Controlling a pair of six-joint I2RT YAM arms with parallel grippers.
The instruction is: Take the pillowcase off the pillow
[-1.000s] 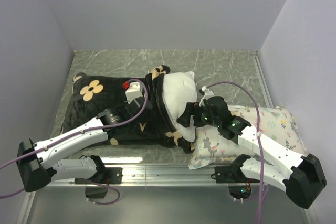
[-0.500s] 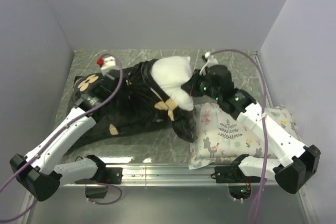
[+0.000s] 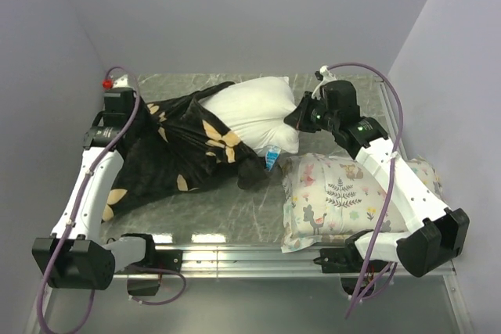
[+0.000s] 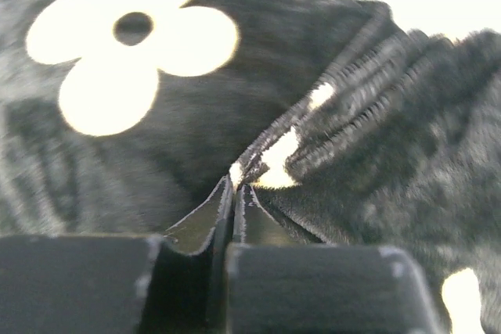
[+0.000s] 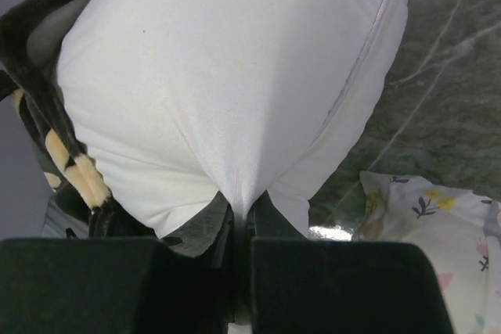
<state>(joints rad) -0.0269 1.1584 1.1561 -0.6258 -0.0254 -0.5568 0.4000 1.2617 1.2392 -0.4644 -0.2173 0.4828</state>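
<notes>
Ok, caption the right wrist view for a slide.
Right gripper pinches a fold of the white pillow, its black pillowcase bunched at image left.

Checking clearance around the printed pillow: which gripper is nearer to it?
Right. The right gripper, pinching the white pillow, sits just behind the printed pillow. The left gripper holds the pillowcase at the table's far left, well away.
</notes>
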